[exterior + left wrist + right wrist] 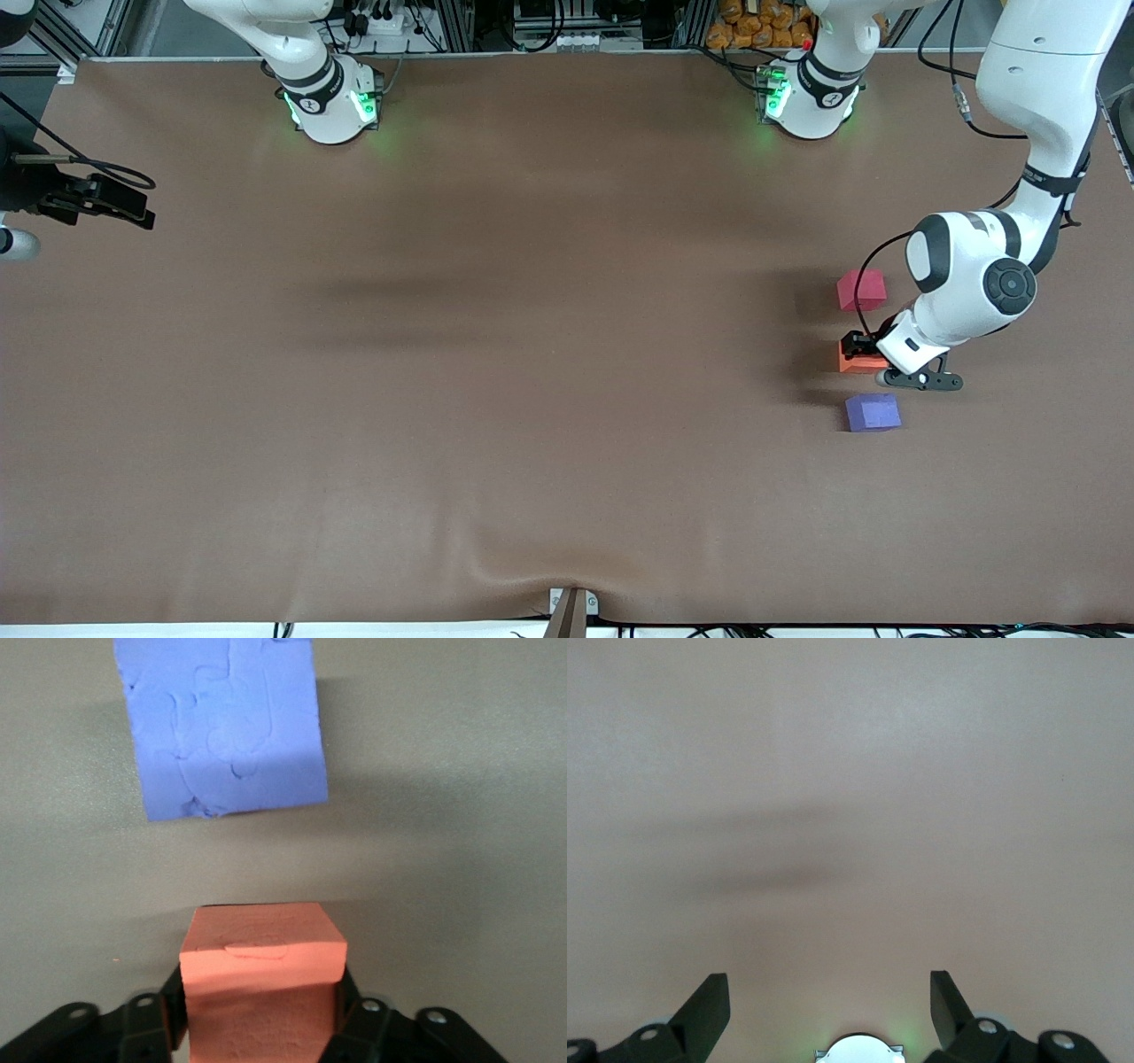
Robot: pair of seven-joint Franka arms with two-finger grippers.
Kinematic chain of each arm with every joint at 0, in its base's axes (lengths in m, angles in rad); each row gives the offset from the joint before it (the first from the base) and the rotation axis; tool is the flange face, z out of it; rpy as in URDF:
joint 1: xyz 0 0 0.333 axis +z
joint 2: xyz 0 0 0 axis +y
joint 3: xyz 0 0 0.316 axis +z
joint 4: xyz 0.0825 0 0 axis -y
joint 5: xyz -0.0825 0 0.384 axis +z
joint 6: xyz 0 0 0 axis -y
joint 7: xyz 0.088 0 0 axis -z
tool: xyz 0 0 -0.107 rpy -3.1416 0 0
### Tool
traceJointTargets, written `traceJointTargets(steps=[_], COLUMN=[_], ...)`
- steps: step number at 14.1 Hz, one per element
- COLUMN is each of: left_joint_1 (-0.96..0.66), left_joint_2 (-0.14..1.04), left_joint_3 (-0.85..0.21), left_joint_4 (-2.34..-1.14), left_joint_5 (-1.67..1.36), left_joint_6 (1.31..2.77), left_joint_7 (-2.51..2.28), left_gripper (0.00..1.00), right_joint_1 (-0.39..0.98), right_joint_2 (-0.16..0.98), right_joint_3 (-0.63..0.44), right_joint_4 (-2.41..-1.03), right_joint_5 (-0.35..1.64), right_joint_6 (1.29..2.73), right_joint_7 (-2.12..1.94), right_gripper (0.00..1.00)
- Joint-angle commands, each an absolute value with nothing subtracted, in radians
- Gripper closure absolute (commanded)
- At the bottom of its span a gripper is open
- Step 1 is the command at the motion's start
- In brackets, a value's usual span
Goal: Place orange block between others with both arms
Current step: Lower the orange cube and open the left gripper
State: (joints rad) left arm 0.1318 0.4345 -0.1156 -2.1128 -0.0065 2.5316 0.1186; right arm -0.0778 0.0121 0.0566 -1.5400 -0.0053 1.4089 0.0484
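**Orange block sitting between its two neighbours**

The left gripper (pixel 261 1028) is reaching down at the orange block (pixel 858 358), its jaws flanking the cube's sides; whether they are pressing it or standing just clear I cannot tell. The block is showing as a bright orange matte cube with a foam-like, slightly creased top, resting on the brown worktop (pixel 496 354) toward the left arm's end. It is lying between the red-pink cube (pixel 861 290), farther from the front camera, and the purple cube (pixel 873 413), nearer to it, apart from both. The right gripper (pixel 830 1005) is waiting over bare worktop at the right arm's end, jaws standing wide apart and gripping nothing.
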Motion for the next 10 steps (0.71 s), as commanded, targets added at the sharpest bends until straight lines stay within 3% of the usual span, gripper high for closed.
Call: traceJointTargets(steps=[1,8,10], left_joint_1=[0.141,0.144,0.162], left_joint_2=[0.433,0.307,0.244], left_joint_3=[-0.123,-0.118,-0.115], left_joint_4=[-2.117,-2.100,-2.067], left_joint_5=[0.005,0.003,0.003], left_joint_6=[2.554,2.537,2.461], left_joint_7=[0.104,0.078,0.086], left_gripper=[0.00,0.00,0.00], right_joint_1=[-0.103,-0.103,-0.103], right_joint_2=[0.003,0.005,0.005], right_joint_3=[0.077,0.077,0.077], right_joint_4=[-1.548,-1.548,-1.548], right_joint_5=[-0.002,-0.002,-0.002], right_joint_6=[1.404,1.407,1.407], right_joint_7=[0.034,0.034,0.034], right_gripper=[0.00,0.00,0.00])
